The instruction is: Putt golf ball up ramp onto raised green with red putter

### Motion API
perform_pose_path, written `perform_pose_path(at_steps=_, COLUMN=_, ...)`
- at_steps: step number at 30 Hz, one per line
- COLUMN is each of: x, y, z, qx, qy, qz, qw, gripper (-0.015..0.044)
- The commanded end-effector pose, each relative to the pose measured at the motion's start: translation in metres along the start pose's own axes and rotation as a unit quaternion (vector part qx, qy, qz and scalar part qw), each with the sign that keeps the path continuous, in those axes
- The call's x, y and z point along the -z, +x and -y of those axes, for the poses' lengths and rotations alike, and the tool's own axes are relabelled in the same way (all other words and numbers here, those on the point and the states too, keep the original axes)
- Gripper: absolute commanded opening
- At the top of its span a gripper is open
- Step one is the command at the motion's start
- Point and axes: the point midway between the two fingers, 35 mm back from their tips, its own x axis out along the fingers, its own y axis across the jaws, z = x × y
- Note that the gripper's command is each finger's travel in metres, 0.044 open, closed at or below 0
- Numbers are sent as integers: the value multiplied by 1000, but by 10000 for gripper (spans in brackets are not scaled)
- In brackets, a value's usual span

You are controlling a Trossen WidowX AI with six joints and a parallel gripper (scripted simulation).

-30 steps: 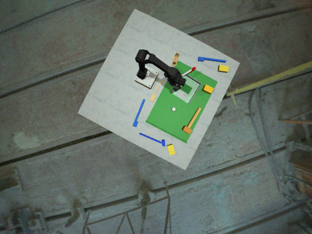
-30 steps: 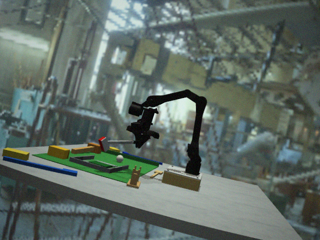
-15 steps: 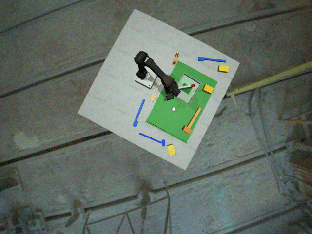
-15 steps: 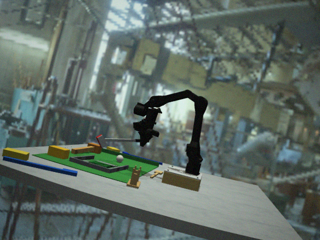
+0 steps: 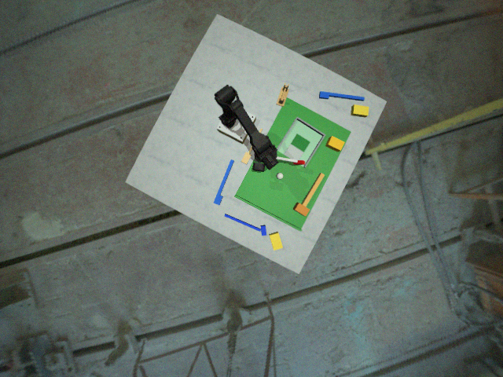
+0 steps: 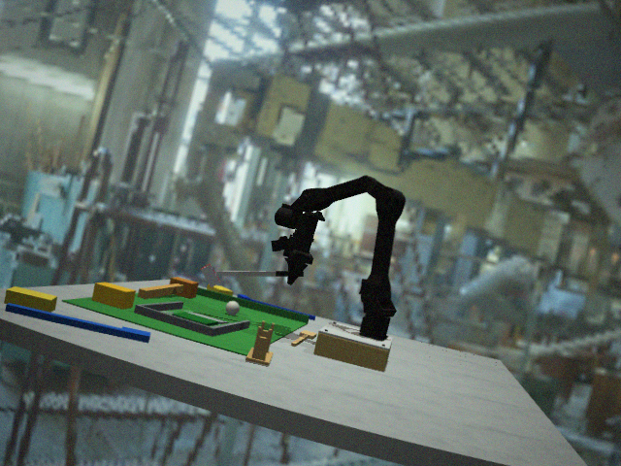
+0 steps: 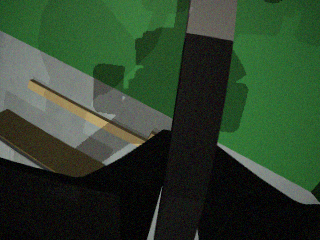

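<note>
One gripper [image 5: 271, 161] [image 6: 293, 277] [image 7: 182, 140]: clenched on the dark grip of the red putter, above the mat
Red putter [image 5: 289, 159] [image 6: 250, 273] [image 7: 202, 90]: raised, pale shaft reaching outward from the fingers, red head visible from the top
Golf ball [image 5: 280, 176] [image 6: 232, 308]: white, on the green mat [image 5: 264, 196] [image 6: 225, 342] [image 7: 280, 140], outside the grey-walled enclosure [image 5: 315, 150] [image 6: 187, 322]
Tan stick [image 5: 246, 157] [image 6: 304, 338] [image 7: 85, 112]: between the arm's base and the mat
Wooden stand [image 5: 282, 95] [image 6: 261, 346]: upright by the mat's corner
Orange mallet [image 5: 301, 209] [image 6: 183, 287]: lying on the mat, beyond the ball
Orange-yellow block [image 5: 335, 143] [image 6: 114, 294]: on the mat's far side
Blue club [image 5: 345, 97] [image 6: 75, 323]: on the tabletop, beside a yellow block [image 5: 360, 110] [image 6: 30, 298]
</note>
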Motion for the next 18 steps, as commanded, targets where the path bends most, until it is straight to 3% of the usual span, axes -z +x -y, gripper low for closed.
perform_pose_path(at_steps=1, x=12, y=-3, z=14, qx=6, qy=41, qz=-4, qw=999, gripper=0)
perform_pose_path(at_steps=18, x=82, y=-12, z=62, qx=16, qy=214, qz=-29, qw=976, gripper=0)
